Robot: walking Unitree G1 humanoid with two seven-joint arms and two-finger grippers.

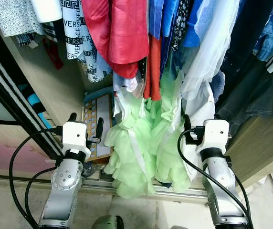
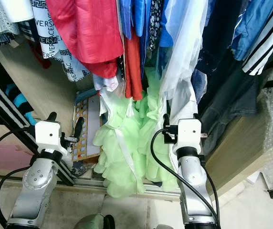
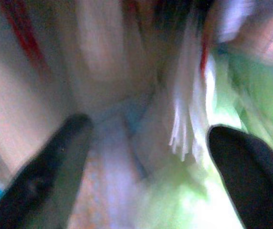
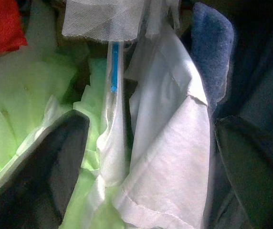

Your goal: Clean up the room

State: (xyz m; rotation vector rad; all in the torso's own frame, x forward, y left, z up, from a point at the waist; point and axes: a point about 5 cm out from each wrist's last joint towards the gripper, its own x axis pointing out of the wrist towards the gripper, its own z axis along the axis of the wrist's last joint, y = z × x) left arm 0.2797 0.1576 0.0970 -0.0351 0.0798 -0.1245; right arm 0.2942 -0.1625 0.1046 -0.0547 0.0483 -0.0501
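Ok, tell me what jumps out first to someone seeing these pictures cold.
A frilly light-green dress hangs low in the middle of a packed open wardrobe, under a red garment and blue clothes. Both arms reach toward it: the left gripper open before a board with round holes, the right gripper open on either side of a white garment.

Both eye views look forward and down from the head into a wardrobe, sharing the green dress (image 1: 141, 152). Each wrist view peers closely along its fingers into that same hanging clothing, the left one blurred.
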